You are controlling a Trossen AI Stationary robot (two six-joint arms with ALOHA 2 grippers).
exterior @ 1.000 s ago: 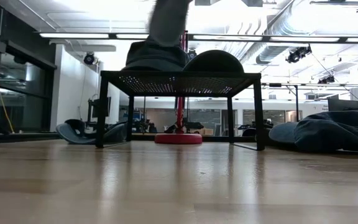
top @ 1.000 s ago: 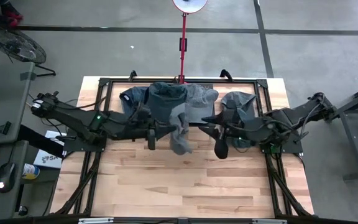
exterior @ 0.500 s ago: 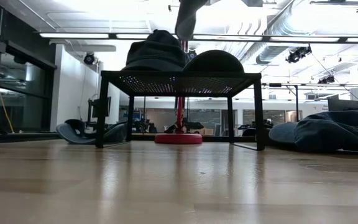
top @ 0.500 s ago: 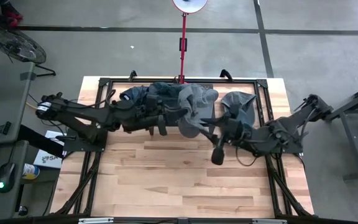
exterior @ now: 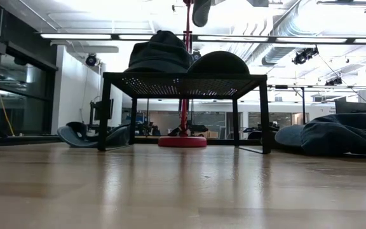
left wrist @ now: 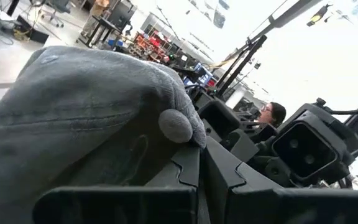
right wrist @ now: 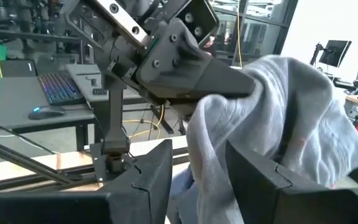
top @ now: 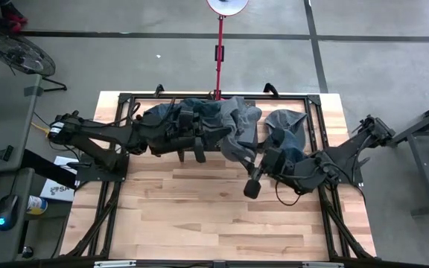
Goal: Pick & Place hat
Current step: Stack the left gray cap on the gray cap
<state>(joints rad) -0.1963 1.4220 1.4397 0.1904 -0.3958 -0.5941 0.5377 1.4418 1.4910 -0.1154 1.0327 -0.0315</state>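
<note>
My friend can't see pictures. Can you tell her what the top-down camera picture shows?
Two dark robot arms meet over a wooden table. The left gripper holds up a grey hat above a black rack with more hats; the right gripper waits beside it.

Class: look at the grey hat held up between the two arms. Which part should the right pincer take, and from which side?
Probably the loose hanging edge of the grey hat, approached from the right arm's own side. The left pincer already clamps the other side, so the cloth drapes in a thin fold. The right pincer stands open around that fold, and a soft brim suits a pinch.
</note>
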